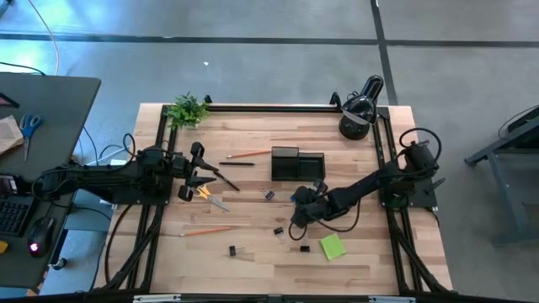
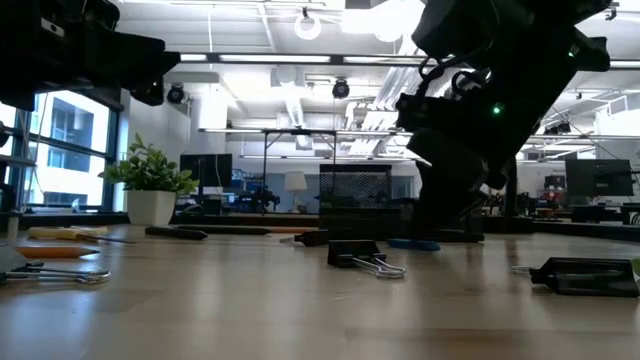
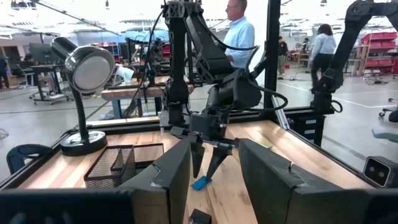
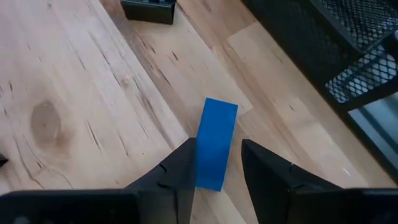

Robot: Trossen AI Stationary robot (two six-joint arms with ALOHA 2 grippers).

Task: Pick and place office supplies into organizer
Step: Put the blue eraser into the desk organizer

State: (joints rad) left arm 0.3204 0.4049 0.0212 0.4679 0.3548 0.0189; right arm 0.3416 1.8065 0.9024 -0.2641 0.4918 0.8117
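A small blue block (image 4: 215, 142) lies flat on the wooden table, just in front of the black mesh organizer (image 1: 296, 162). My right gripper (image 4: 217, 163) is open and slants down over it, one finger on each side of the block's near end. The left wrist view shows the same gripper (image 3: 208, 163) above the block (image 3: 200, 183). My left gripper (image 3: 214, 180) is open and level at the table's left (image 1: 200, 172), with nothing between its fingers. Yellow-handled scissors (image 1: 206, 195) lie below it. Pencils (image 1: 247, 155) (image 1: 205, 231), a pen (image 1: 237, 164) and a green sticky pad (image 1: 332, 247) rest on the table. My right gripper straddles the block's near end, fingers slanting down from above and lying across its width. One finger (image 4: 181, 167) stands right at the block's long side (image 4: 200, 158); whether it touches, I cannot tell. Bare wood shows between the block and the other finger (image 4: 264, 167).
Several black binder clips lie scattered on the near half (image 1: 279, 231) (image 1: 233, 250) (image 2: 355, 258). A black desk lamp (image 1: 360, 109) stands at the far right corner and a small plant (image 1: 187, 109) at the far left. People stand in the room beyond (image 3: 239, 34).
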